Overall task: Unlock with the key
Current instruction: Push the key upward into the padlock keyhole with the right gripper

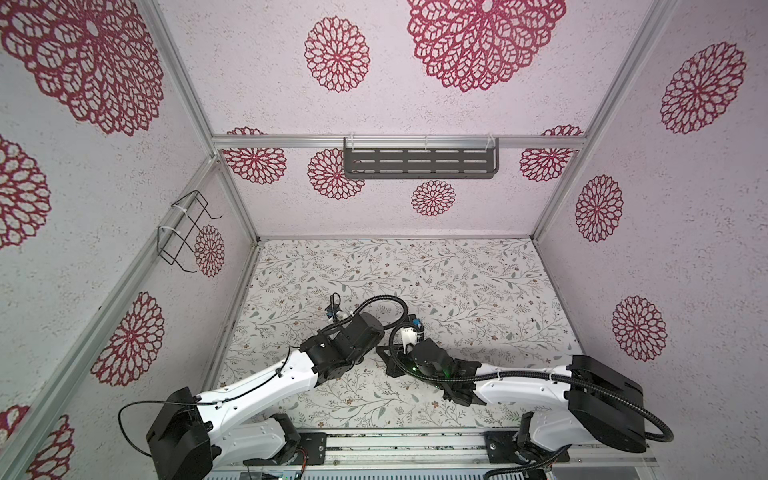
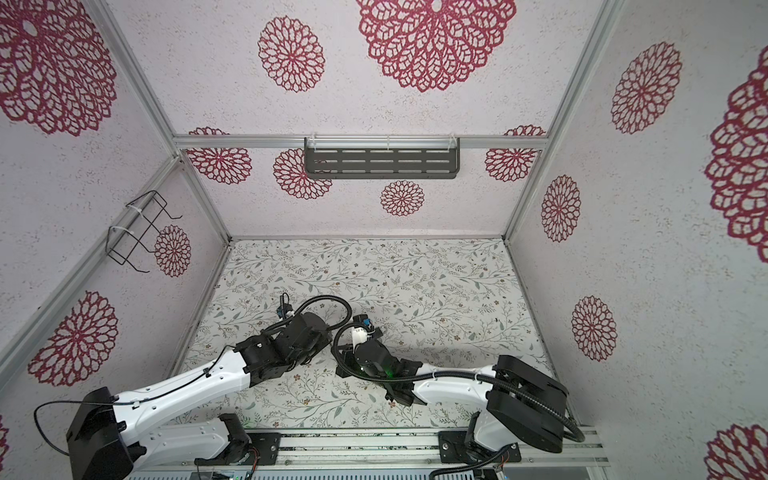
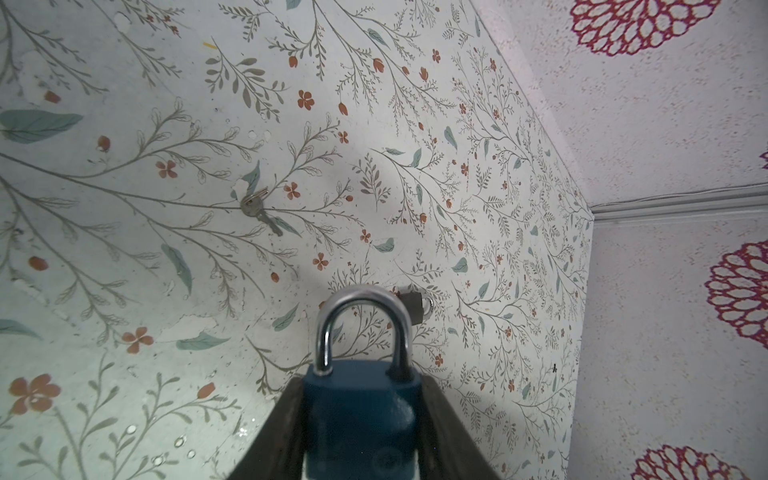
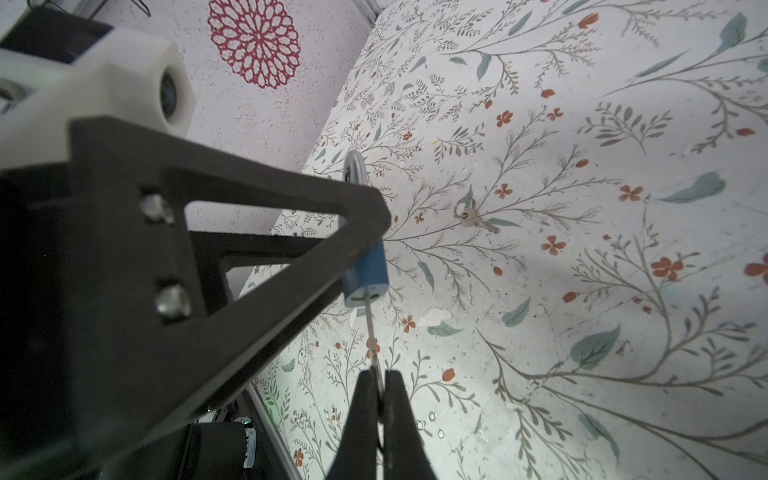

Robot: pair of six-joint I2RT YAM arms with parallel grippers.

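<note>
**Key at the lock, held above the worktop**

The left claw (image 3: 359,390) pinches the blue padlock (image 3: 361,419) by its flat sides, with the steel shackle (image 3: 360,297) pointing away from the wrist. The right claw (image 4: 379,380) is pressed together on the head of the key (image 4: 369,328). The key's tip is just at the keyhole in the padlock's underside. Lock and key are held clear of the flowered worktop (image 3: 124,249), near its middle towards the front. In both top views the wrists hide them.

The shackle's legs are both seated in the body. A spare key (image 4: 473,218) on a ring lies flat on the worktop well beyond the claws. A small grey padlock (image 3: 415,305) lies further off.
</note>
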